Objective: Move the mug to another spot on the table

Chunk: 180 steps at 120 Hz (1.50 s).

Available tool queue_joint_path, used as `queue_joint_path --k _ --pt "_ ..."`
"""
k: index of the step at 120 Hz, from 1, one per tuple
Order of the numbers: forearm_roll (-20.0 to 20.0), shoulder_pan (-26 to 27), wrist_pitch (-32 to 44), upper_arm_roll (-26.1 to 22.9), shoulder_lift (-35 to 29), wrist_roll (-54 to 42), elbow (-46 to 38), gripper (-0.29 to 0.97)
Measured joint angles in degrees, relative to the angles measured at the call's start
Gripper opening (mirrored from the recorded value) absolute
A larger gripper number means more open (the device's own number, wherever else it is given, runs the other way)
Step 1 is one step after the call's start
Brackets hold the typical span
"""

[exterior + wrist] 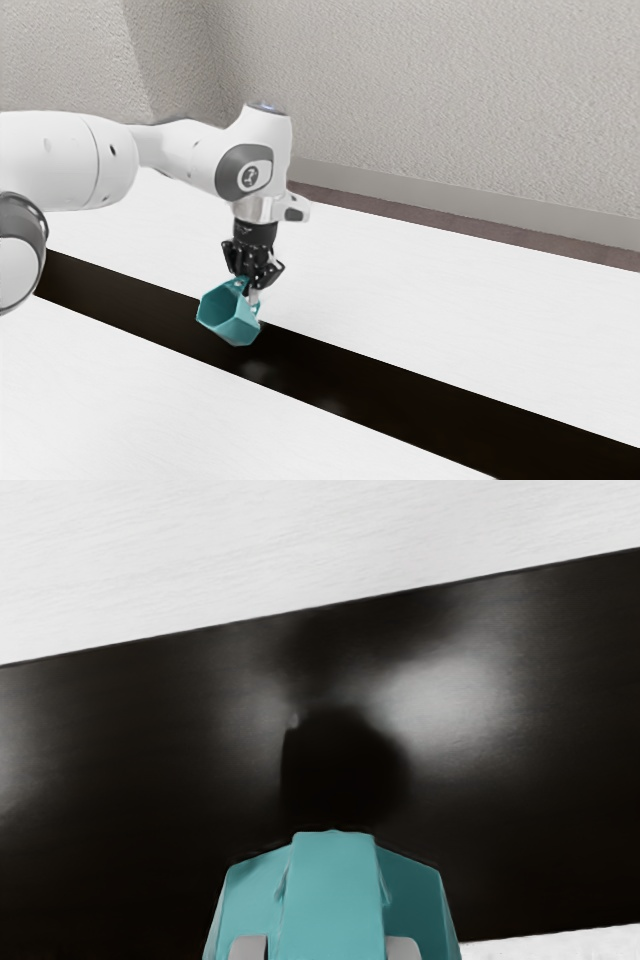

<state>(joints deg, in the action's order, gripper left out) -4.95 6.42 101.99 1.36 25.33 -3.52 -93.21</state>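
White table carries a black band running from nine o'clock toward five o'clock in the exterior view, both ends cut off. Arm enters from nine o'clock, base out of frame, wrist pointing straight down. Gripper fingers stand narrowly apart, clamped on the handle of the teal mug. Mug hangs tilted at six o'clock of the hand, clear above the band and its shadow; contents not discernible.
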Motion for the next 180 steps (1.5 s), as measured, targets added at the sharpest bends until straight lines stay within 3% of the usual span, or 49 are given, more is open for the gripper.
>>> queue_joint_path --k 29,73,131,180 --pt "3.1 -4.4 -11.8 -2.6 6.0 2.3 7.7 0.00" --pt "0.5 -8.7 -23.3 -5.9 16.7 4.6 23.5 0.00" --pt "-1.3 -10.1 -26.5 -8.6 27.4 6.0 38.3 0.01" --pt "-1.5 -11.1 -28.4 -11.0 29.3 7.1 39.4 0.01"
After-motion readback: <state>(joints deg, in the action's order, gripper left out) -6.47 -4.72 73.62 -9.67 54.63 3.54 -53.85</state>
